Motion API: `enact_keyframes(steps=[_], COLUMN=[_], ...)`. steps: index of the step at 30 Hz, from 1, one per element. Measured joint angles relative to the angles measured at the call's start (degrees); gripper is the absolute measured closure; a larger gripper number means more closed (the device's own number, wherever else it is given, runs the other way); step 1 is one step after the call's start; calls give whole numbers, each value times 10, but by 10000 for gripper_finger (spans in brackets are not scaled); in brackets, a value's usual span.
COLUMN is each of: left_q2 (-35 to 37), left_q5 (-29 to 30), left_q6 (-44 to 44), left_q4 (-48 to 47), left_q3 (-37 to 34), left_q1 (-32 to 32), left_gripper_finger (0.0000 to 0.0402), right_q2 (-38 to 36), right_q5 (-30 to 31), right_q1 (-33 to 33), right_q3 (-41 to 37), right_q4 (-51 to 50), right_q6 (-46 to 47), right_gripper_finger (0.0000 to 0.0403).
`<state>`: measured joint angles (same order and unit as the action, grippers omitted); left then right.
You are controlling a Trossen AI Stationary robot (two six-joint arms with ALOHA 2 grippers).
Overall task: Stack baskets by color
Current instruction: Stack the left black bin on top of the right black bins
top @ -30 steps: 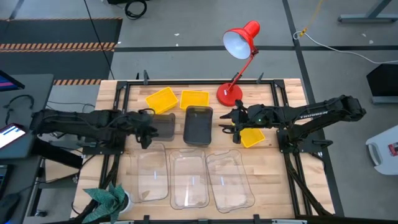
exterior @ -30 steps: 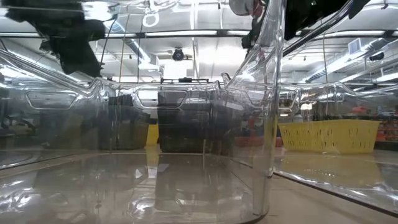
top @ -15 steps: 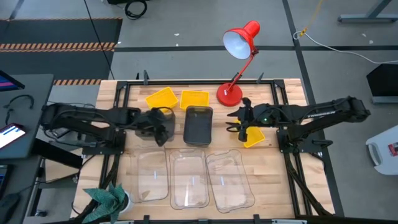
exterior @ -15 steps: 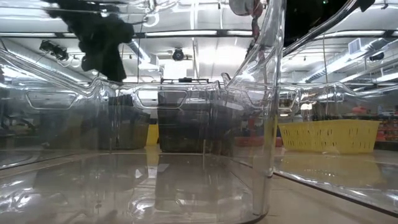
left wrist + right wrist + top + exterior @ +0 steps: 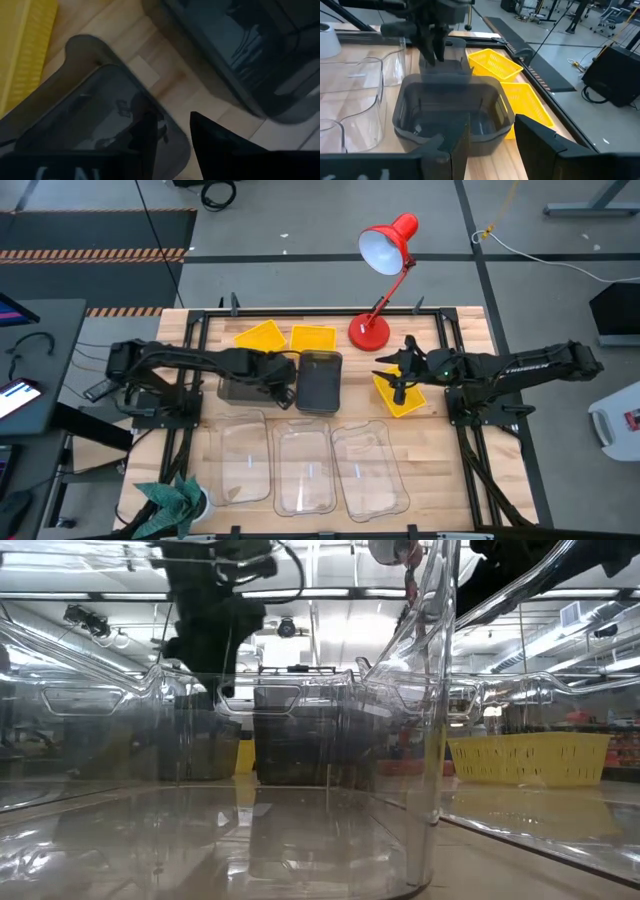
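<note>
A single smoky-grey basket [image 5: 240, 388] rests on its base on the table, left of a grey stack [image 5: 318, 382]. My left gripper [image 5: 277, 375] points steeply down, open, at that basket's end nearest the stack. In the left wrist view one finger [image 5: 150, 135] stands inside the basket [image 5: 100, 115] and the other [image 5: 210, 142] outside its wall; no touch shows. My right gripper [image 5: 390, 380] hovers open and nearly level above a yellow basket [image 5: 402, 400]. Nothing is between its fingers [image 5: 490, 135]. Two more yellow baskets [image 5: 260, 336] [image 5: 312, 337] sit at the far side.
Three clear baskets [image 5: 245, 460] [image 5: 305, 465] [image 5: 370, 465] stand side by side along the near edge. A red desk lamp [image 5: 372, 330] stands at the far edge, right of centre. A green leafy thing [image 5: 172, 500] sits at the near left corner.
My left gripper has swept toward the table's right edge, across the single grey basket to its end beside the grey stack, and has tipped further downward. My right gripper has drawn back toward the right edge, uncovering more of the yellow basket below it. No basket has moved.
</note>
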<state>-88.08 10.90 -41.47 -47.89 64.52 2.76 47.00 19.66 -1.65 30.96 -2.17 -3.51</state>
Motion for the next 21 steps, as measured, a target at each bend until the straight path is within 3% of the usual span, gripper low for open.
enact_keyframes(steps=[10,21], left_q2=[-77,-133], left_q5=[11,9], left_q6=[-32,-18], left_q4=[-74,-81], left_q3=[51,51], left_q1=[0,0], left_gripper_finger=[242,257], right_q2=[-5,-5], right_q5=[-17,-17], right_q1=[-18,-20], right_q3=[0,0], right_q4=[-1,0], right_q6=[3,5], right_gripper_finger=[243,243])
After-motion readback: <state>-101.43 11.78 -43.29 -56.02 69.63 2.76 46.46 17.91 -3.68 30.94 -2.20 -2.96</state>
